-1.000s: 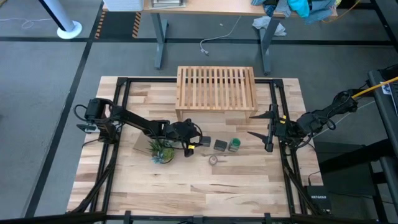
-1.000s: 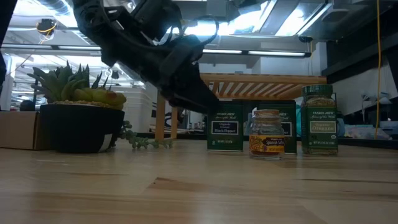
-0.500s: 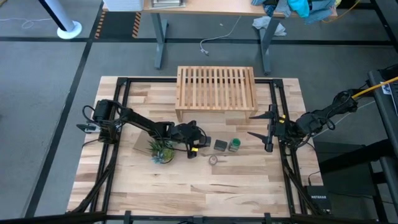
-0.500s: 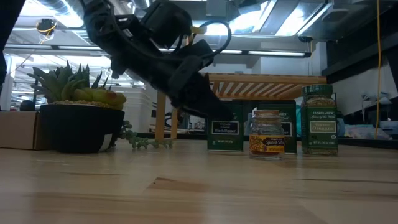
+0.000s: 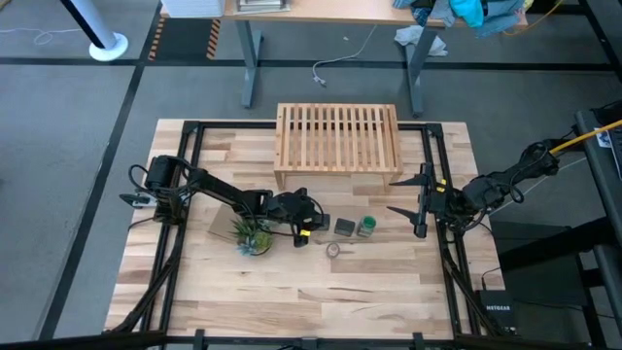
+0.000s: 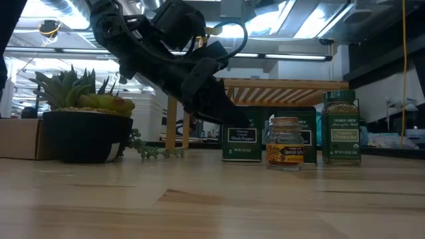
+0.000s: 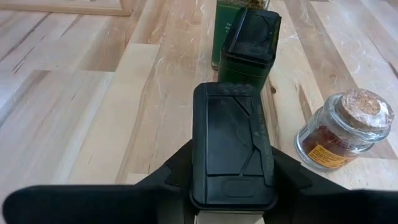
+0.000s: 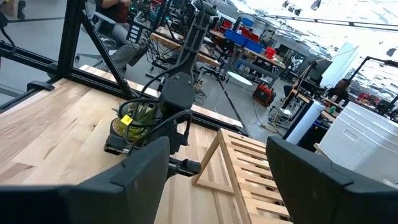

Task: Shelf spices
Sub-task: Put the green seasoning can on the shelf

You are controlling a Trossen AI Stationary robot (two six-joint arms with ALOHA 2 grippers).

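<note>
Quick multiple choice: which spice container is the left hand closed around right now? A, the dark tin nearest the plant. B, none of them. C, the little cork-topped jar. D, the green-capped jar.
A: in the left wrist view the left hand has its fingers on both sides of the nearest dark tin, while the second tin and cork-topped jar stand free.

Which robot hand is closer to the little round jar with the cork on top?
The left. The left gripper sits just beside the cork jar, its fingers around a dark tin. The right gripper waits, open, off by the table's right edge.

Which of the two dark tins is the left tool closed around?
The nearer tin, sitting between the left tool fingers; the other tin stands free beyond it, ahead of the green-capped jar.
</note>
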